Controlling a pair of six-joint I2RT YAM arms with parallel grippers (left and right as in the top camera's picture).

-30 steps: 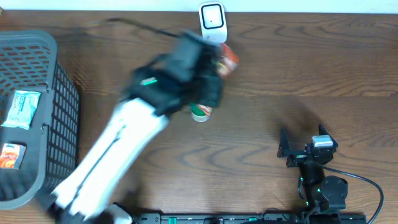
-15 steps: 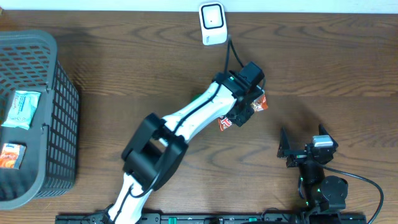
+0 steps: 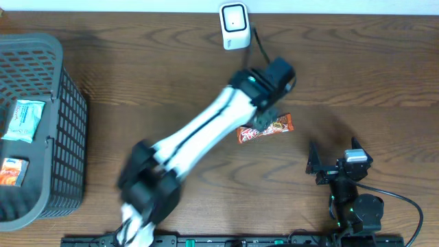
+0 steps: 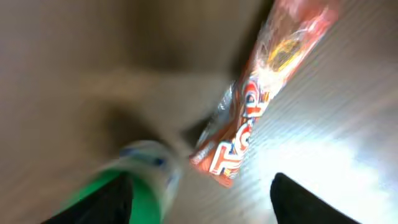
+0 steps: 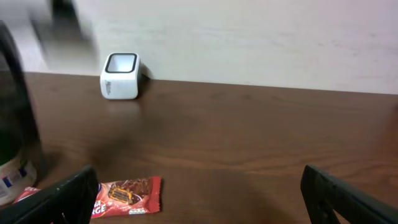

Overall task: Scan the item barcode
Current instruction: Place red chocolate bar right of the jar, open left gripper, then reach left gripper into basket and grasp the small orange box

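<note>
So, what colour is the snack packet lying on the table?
The snack packet is red-orange with white lettering and a clear crimped end; the left wrist view shows it best.

snack packet [image 3: 265, 129] on the table [image 3: 357, 68], before the scanner [image 3: 234, 26], basket [image 3: 34, 137] far left.

- Overhead looked straight down over the whole table [image 3: 357, 68].
- Left wrist sat close above the snack packet [image 4: 249, 118], blurred.
- Right wrist looked low across toward the scanner [image 5: 120, 76], that packet at lower left.
</note>
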